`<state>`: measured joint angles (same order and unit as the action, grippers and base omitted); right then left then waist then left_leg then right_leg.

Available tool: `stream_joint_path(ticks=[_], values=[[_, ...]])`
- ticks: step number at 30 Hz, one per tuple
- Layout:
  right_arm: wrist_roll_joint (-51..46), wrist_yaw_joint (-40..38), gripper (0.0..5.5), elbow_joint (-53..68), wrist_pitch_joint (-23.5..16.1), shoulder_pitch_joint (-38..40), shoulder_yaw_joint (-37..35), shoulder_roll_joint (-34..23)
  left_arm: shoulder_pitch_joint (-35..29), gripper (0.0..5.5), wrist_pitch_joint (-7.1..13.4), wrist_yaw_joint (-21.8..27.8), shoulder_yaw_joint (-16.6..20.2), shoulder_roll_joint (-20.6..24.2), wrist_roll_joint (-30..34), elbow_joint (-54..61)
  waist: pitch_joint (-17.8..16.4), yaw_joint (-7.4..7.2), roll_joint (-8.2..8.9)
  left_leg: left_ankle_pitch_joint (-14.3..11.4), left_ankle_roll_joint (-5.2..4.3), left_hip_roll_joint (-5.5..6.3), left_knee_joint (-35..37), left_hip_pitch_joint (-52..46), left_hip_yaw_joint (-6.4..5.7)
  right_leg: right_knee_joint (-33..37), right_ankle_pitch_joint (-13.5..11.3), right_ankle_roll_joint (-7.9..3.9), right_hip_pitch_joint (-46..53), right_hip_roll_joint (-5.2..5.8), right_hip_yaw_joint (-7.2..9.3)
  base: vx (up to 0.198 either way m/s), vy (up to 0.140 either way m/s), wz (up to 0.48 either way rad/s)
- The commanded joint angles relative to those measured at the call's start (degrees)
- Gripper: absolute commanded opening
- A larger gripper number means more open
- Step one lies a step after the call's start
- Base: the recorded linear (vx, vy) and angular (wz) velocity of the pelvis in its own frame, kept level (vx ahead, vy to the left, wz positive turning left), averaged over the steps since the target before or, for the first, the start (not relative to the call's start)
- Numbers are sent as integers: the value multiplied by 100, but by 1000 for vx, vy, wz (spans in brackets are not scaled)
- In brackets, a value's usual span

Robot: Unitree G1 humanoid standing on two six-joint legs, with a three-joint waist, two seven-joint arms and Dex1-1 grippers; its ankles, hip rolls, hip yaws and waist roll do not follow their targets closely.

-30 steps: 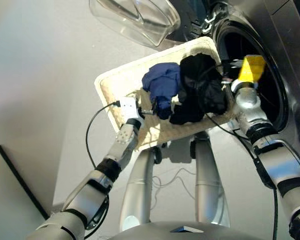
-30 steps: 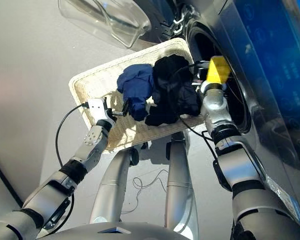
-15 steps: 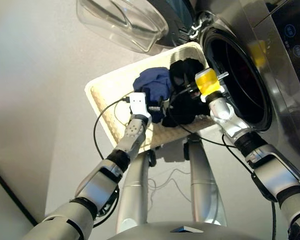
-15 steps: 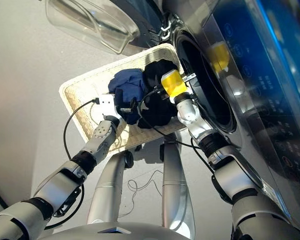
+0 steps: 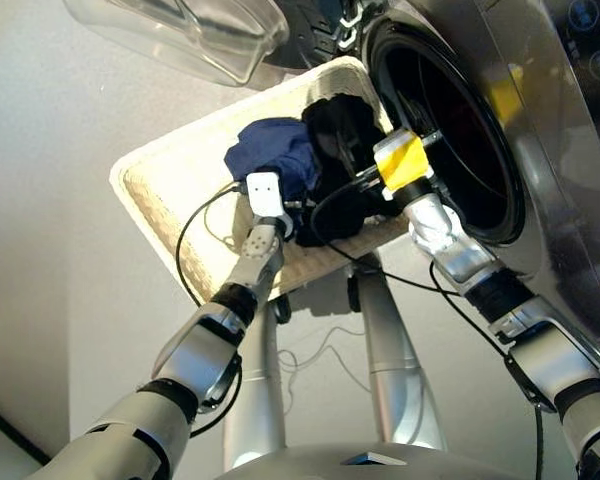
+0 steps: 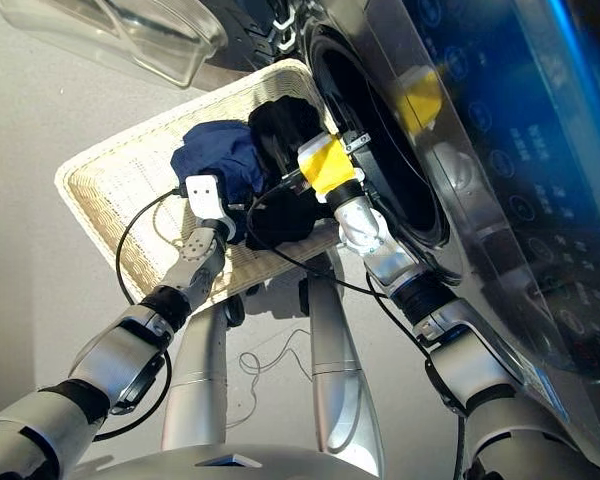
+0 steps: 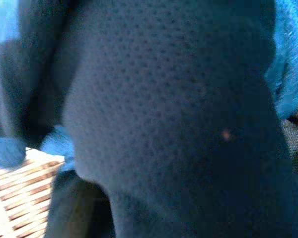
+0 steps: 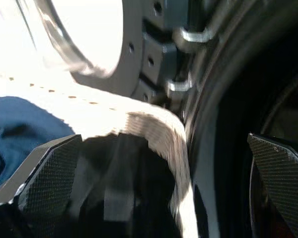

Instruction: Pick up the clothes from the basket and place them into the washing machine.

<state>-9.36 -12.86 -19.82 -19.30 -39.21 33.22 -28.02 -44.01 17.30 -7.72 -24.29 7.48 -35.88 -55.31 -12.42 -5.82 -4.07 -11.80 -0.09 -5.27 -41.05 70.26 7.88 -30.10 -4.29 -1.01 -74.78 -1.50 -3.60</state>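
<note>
- While the cream-white wicker basket (image 5: 170,190) sits just beside the washing machine (image 5: 550,150), you have both arms reaching over it, only the right one by the round drum hole (image 5: 450,130)
- The navy blue garment (image 5: 270,150) lies bunched in the basket, and the black garment (image 5: 335,135) is heaped against it on the side closer to the drum hole; you can see no coral-red piece in any view
- Your left gripper (image 5: 298,212) is pushed in at the edge of the pile where the blue and black cloth meet; the left wrist view is filled with dark mesh fabric (image 7: 164,124) pressed up close, with a strip of wicker (image 7: 15,198) showing in one corner, so you cannot tell whether those fingers are apart or closed
- Your right gripper (image 8: 154,193) stands with its fingers (image 8: 44,173) spread wide and nothing between them; the right wrist view looks over black cloth and the basket's rim (image 8: 164,139) toward the door hinge (image 8: 188,34)
- From the head camera, the right wrist with its yellow band (image 5: 402,162) sits over the black garment, just in front of the drum opening
- The clear-glass porthole door (image 5: 180,35) stands swung open beyond the basket's far side
- A black cable (image 5: 195,235) loops over the bare wicker beside the left wrist
</note>
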Motion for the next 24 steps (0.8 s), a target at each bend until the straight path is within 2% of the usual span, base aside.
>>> stream_joint_path(ticks=[1, 5, 7, 11, 12, 13, 19, 21, 22, 24], values=[[-95, 127, 550, 501, -420, -8, -129, 248, -69, 0, 145, 117, 62, -151, 8, -158, 24, 46, 137, 16, 135, 106, -33, 27, -225, -4, 271, -134, 338, -52, 551, 0, 0, 0], [-50, 208, 550, 229, -376, 160, -95, 285, 148, 0, 214, 226, 112, -66, -82, 67, 139, 78, 109, 136, 106, 166, 389, -320, -222, 279, 198, -150, 636, 76, 560, 41, 17, 32], [2, 250, 550, 38, -349, 260, -59, 288, 308, 0, 277, 297, 174, -5, -169, 202, 175, 118, 92, 225, 78, 184, 687, -582, -221, 477, 155, -163, 891, 175, 563, 56, 1, 73], [266, 299, 550, -257, -265, 462, 12, 253, 665, 0, 355, 422, 327, 86, -367, 491, 161, 196, 109, 451, 19, 306, 1311, -1224, -217, 901, 34, -215, 1533, 326, 609, 18, -9, 88], [266, 299, 550, -257, -265, 462, 12, 253, 665, 0, 355, 422, 327, 87, -367, 491, 158, 196, 110, 452, 19, 307, 1314, -1230, -216, 903, 34, -216, 1537, 327, 609, 0, 0, 0], [580, 263, 550, -384, -182, 551, 54, 200, 840, 0, 403, 519, 344, 136, -481, 694, 177, 245, 117, 571, -1, 396, 1663, -1610, -232, 1186, -27, -244, 1932, 383, 650, 0, 0, 0], [2003, 43, 550, -761, 29, 698, 374, -48, 1332, 0, 475, 787, 247, 183, -713, 1533, 203, 400, 100, 930, -90, 663, 2586, -2656, -308, 1826, -154, -324, 2963, 506, 777, 36, -10, 193], [2468, 1, 550, -877, 87, 666, 541, -97, 1427, 0, 478, 877, 176, 169, -838, 1770, 207, 449, 83, 1025, -105, 723, 2845, -2955, -339, 2027, -183, -343, 3274, 538, 826, -35, -6, 99], [2739, -10, 550, -846, 118, 610, 683, -158, 1492, 0, 479, 937, 125, 177, -932, 2003, 189, 449, 105, 1238, -77, 789, 2962, -3002, -314, 2146, -342, -315, 3343, 577, 877, -82, -3, 218], [3027, 27, 550, -818, 135, 544, 868, -201, 1596, 0, 447, 1014, 26, 195, -1107, 2310, 172, 488, 94, 1307, -84, 824, 3111, -3201, -331, 2268, -373, -329, 3553, 582, 900, -45, 4, 88]])
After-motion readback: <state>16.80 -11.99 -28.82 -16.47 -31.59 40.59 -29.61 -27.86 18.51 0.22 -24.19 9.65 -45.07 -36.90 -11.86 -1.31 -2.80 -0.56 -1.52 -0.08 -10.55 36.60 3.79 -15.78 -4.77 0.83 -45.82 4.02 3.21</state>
